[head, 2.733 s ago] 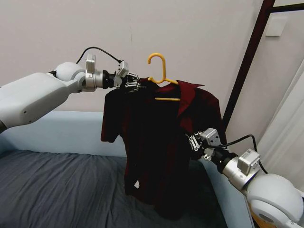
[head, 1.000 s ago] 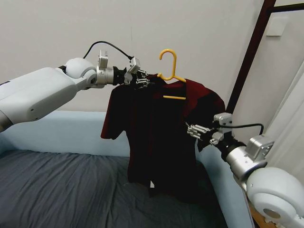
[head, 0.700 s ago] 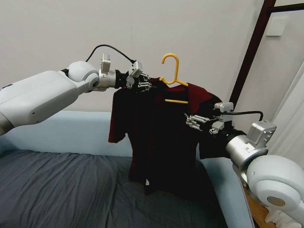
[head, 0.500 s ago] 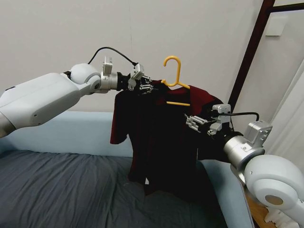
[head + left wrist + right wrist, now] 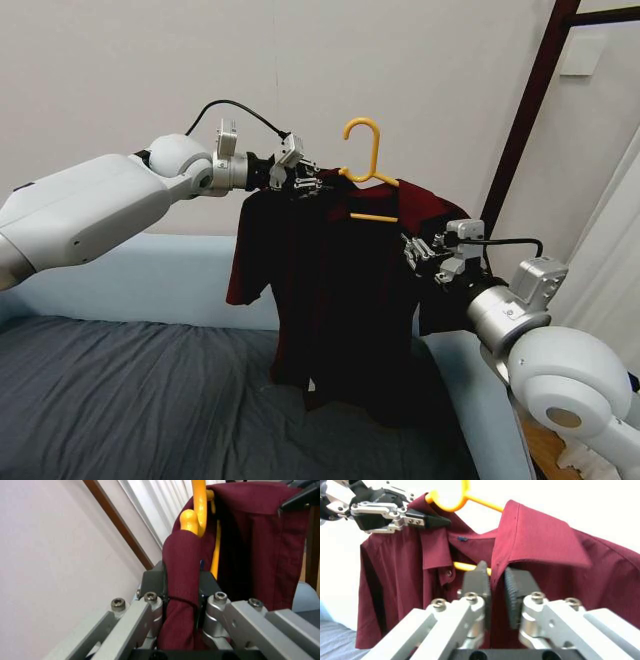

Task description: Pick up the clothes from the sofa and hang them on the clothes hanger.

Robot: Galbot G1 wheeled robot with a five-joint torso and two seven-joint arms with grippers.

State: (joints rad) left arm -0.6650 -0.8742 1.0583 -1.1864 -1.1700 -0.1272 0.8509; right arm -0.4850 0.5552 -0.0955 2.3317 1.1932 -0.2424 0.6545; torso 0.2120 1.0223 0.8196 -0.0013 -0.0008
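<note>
The left tool point(image 5: 303, 181) stays clenched on the red shirt point(image 5: 330, 290) at its shoulder, over the yellow hanger point(image 5: 362, 150), above the sofa point(image 5: 120, 400); the right tool point(image 5: 412, 248) has edged back, fingers slightly apart and empty; the shirt looks dressed, not yet hung up.

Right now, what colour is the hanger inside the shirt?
Yellow; the hanger shows best in the head view.

One shirt point(image 5: 340, 290), one hanger point(image 5: 366, 150), one sofa point(image 5: 120, 400), two tools point(image 5: 300, 180) point(image 5: 418, 250).
</note>
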